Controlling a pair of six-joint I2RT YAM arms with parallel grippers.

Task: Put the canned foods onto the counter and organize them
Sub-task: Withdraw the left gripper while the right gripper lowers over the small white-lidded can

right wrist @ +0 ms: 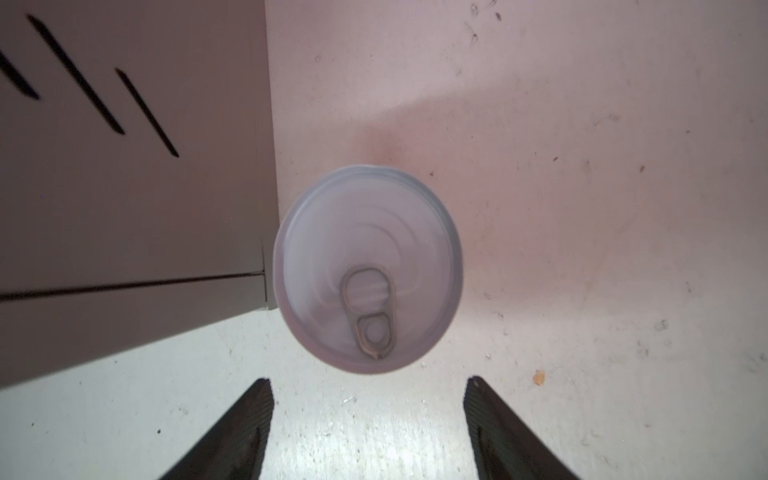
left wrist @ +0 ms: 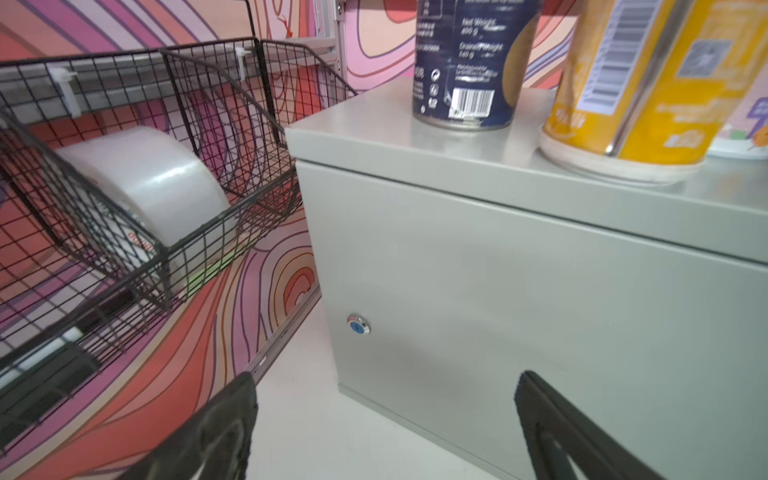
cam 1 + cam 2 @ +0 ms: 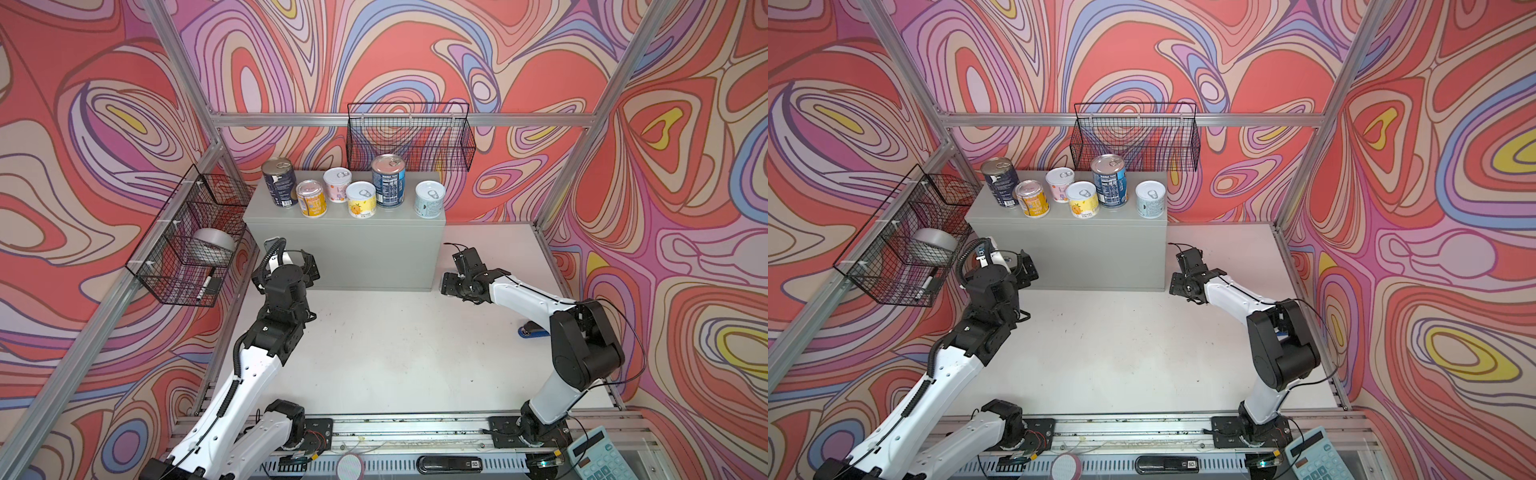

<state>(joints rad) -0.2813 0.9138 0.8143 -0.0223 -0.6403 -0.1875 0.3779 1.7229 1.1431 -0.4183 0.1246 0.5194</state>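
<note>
- The last one, a short round can with a silvery pull-tab lid (image 1: 368,266), is seen standing upright on the white worktop (image 1: 582,208), tucked just beside the end corner of the plain grey metal cabinet (image 1: 124,208). Whether it touches the cabinet can't be told.
- The right hand (image 1: 368,380) is hung above it, looking straight down the can's long axis. Its jaws are parted to about the lid's width and nothing is held. The can lies just ahead of the fingertips, not between them, so a short push forward and then down is probably what's needed.
- The right arm is clearly the nearer one. The left hand (image 2: 386,374) is moving at the cabinet's other end, spread wide and empty, facing the front panel.
- Six cans are already up on the cabinet top (image 3: 399,214): two tall dark-blue ones (image 3: 279,183) (image 3: 388,180), plus orange (image 3: 310,198), pink (image 3: 337,185), yellow (image 3: 361,199) and pale-blue (image 3: 430,199) short ones.
- In both top views the floor-level can is hidden under the right hand; only the right wrist view gives it away. That view shows just the lid, though, so the label colour can't be read.
</note>
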